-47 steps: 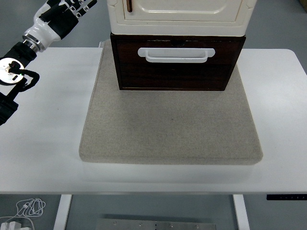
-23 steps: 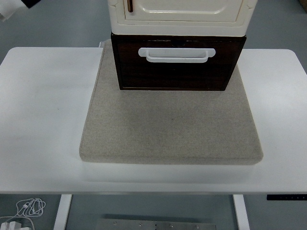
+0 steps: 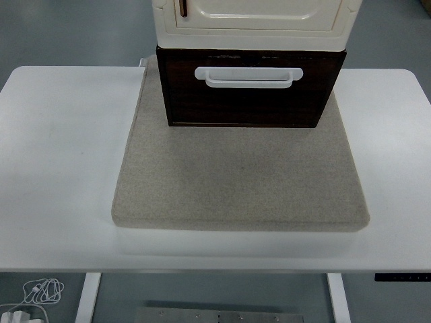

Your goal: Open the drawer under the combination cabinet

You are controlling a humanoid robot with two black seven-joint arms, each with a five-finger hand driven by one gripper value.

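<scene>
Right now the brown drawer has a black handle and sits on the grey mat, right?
Not quite. The head view shows the handle is white, not black. The brown drawer does sit on the grey mat.

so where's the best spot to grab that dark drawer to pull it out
Probably the white handle across the drawer front. It is a wide bar standing proud of the dark panel, so fingers could hook behind its middle, coming from the table's near side and pulling straight toward that edge.
</scene>
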